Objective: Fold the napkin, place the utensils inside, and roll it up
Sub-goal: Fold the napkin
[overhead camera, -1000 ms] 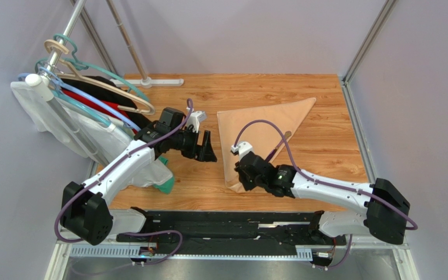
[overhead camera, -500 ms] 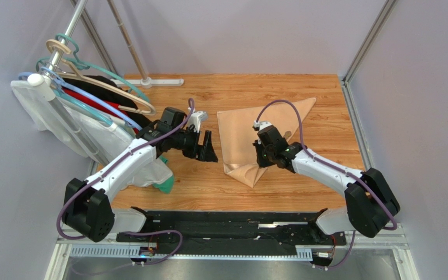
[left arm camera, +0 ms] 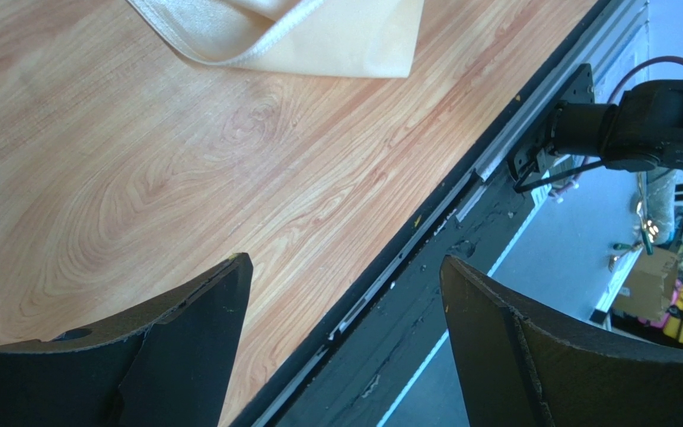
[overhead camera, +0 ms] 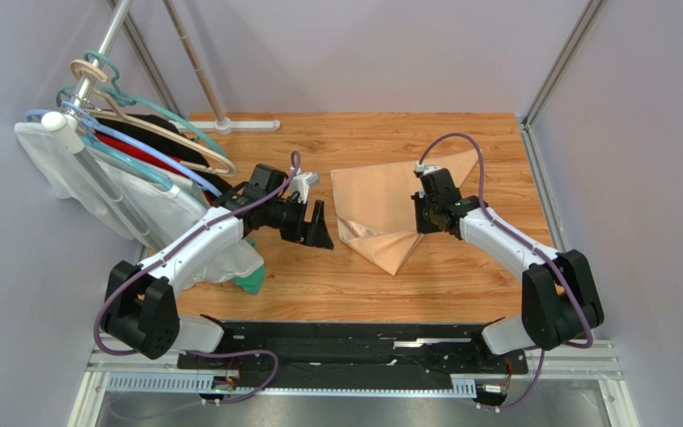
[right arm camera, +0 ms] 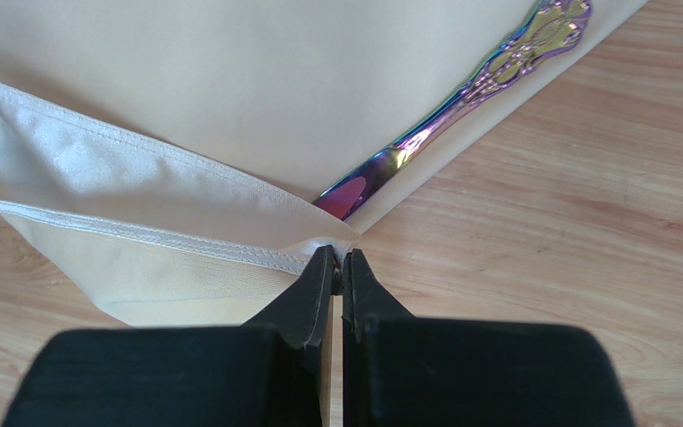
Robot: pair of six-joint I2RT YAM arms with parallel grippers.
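Only one utensil point(right arm camera: 461, 98) is showing, and only in the right wrist view. It is an ornate, iridescent purple-gold handle lying on the napkin point(right arm camera: 185, 80) near the cloth's edge. One end is slipping out of sight beneath a raised fold. From above, the right arm is covering it entirely.

The right claw point(right arm camera: 337, 260) is pinching the napkin's hemmed edge just beside that hidden end, jaws pressed together on the cloth (only a sliver of fabric is showing between the pads). The lower halves of both fingers are being cut off by the frame.

The napkin point(overhead camera: 381, 200) is lying at the middle of the table point(overhead camera: 461, 276), folded into a rough triangle with one point reaching far and right. Its near part is doubling over and rumpling where the right claw point(overhead camera: 423, 222) is holding it.

The left claw point(overhead camera: 320, 231) is hovering just left of the napkin without touching it, jaws spread wide around nothing. In its own view a napkin corner point(left arm camera: 318, 40) is being cut off by the top edge.

Bare wood is lying open near, right and far of the cloth. A black rail point(left arm camera: 425, 294) is running along the near edge. Garments point(overhead camera: 140, 209) on hangers point(overhead camera: 140, 129) are crowding the left side and hiding that edge of the table.
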